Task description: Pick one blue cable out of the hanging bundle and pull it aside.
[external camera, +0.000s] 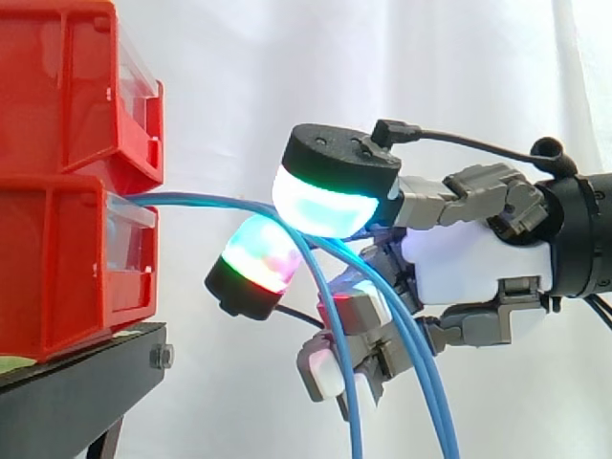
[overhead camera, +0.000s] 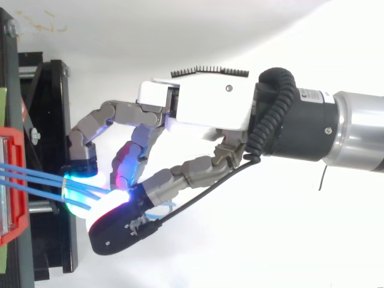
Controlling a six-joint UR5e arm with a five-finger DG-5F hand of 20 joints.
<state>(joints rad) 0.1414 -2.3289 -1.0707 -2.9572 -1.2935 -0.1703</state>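
Several thin blue cables leave the lower red bin, arc to the right and hang down past the bottom edge. My hand reaches in from the right with its fingers curled round them. A white-cyan glowing pad lies on top of the cables, and a green and red pad sits just below them. In the top view the blue cables run from the red bin into the gap between two glowing pads of the hand. How many strands are held is hidden by the pads.
Two red bins are stacked on a black stand at the left, with the upper red bin close above the cables' exit. A white curtain hangs behind. The black stand lies just left of the fingertips in the top view.
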